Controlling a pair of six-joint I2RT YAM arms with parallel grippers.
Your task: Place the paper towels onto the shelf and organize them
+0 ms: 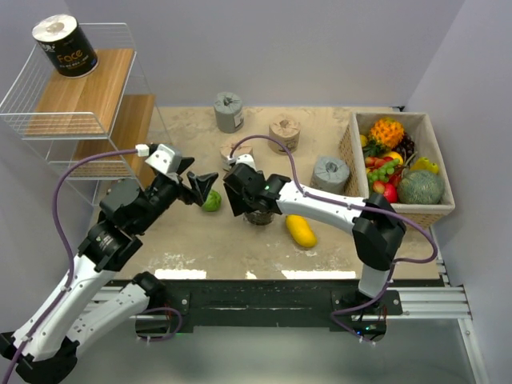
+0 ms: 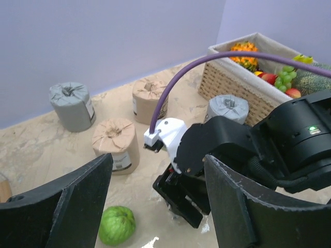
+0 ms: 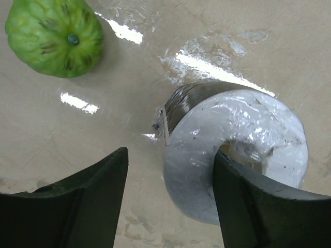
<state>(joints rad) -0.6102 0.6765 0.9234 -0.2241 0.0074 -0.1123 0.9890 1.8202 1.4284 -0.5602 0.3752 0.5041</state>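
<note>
— Black-wrapped roll (image 3: 243, 129) stands end-up on worktop (image 1: 208, 240); right end effector (image 3: 169, 154) spread across its wall, one finger (image 3: 258, 206) at the core. Probably lining up a rim pinch.
— Left end effector (image 2: 156, 160) spread, empty. Top board of shelf (image 1: 88, 88) carries another black roll (image 1: 66, 46).

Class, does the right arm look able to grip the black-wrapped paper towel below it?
Probably yes: the right arm holds its jaws open over the black-wrapped paper towel; the green fruit lies aside, not between them.
</note>
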